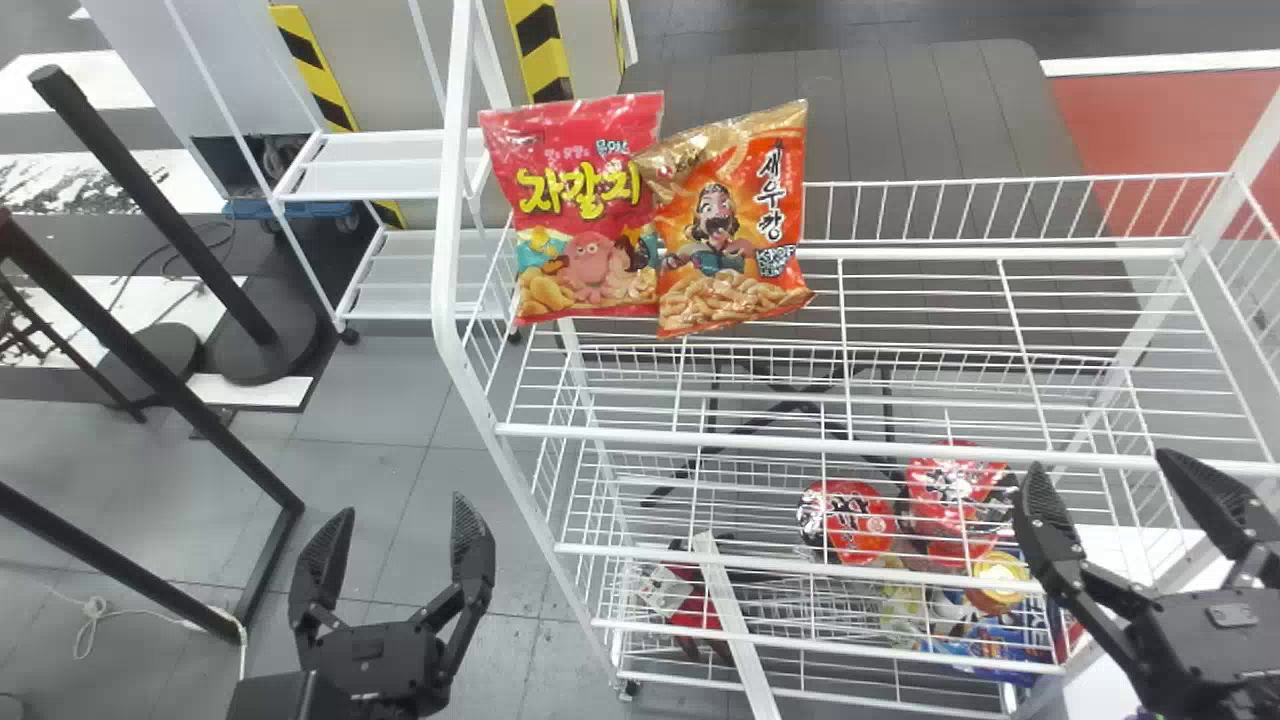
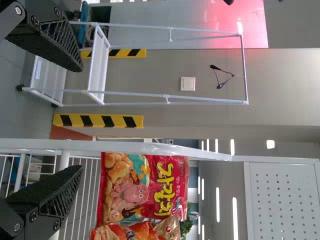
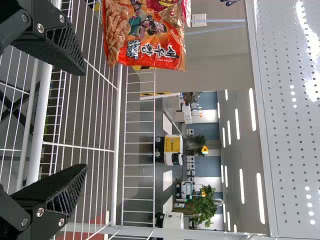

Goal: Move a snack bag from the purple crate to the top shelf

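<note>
Grey floor (image 1: 400, 400) spreads around a white rack (image 1: 452, 200). Parted and empty, the right end effector (image 1: 1110, 472) has the rack's front right part close by; the left end effector (image 1: 402, 507), likewise spread with nothing in its grip, hangs outside the rack's left side. Ahead of the right end effector lies the top shelf (image 1: 850, 446), whose front rail both fingers should clear before any sideways move. Farther on, to that end effector's left, the orange bag (image 1: 725, 250) stands roughly upright on the top shelf, overlapping the red bag (image 1: 590, 210) beyond it. Placing looks done, so the step is probably a withdrawal: ease straight back toward the robot, fingers kept wide, since a knocked rail could tip either bag.
</note>
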Tool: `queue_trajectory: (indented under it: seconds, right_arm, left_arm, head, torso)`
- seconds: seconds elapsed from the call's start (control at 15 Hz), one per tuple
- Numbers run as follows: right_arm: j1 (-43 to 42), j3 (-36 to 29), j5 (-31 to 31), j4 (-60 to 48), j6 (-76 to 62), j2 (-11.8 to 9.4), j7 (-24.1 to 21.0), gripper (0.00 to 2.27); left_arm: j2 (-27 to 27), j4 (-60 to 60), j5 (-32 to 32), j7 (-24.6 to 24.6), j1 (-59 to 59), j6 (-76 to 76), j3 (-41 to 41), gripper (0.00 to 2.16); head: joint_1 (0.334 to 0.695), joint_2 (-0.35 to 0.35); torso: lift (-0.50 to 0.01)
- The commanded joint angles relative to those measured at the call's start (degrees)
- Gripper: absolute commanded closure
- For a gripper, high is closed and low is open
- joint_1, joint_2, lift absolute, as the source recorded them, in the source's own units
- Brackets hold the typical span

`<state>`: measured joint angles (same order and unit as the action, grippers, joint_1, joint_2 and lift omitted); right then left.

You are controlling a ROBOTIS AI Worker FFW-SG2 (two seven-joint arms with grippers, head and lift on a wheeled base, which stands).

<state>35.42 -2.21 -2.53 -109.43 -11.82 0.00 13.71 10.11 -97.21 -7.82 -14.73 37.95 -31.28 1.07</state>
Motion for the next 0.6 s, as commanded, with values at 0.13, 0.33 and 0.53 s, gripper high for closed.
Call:
queue_trajectory:
  seconds: [0.13, 0.33, 0.53]
  right_arm:
    - [0.0, 0.1, 0.3, 0.0, 0.0, 0.1, 0.0, 0.19]
    - [0.0, 0.2, 0.3, 0.0, -0.2, 0.1, 0.0, 0.18]
    - [0.0, 0.2, 0.3, 0.0, -0.5, 0.1, 0.0, 0.19]
  left_arm:
    - [0.0, 0.1, 0.0, 0.1, -0.1, 0.1, 0.1, 0.14]
    - [0.0, 0.1, 0.0, 0.0, -0.1, 0.1, 0.1, 0.14]
    - [0.0, 0.2, -0.1, 0.1, -0.1, 0.1, 0.1, 0.14]
  head:
    - [0.695, 0.179]
    - [0.695, 0.180]
    - [0.695, 0.181]
  torso:
    - [0.000]
    - [0.000]
    - [0.000]
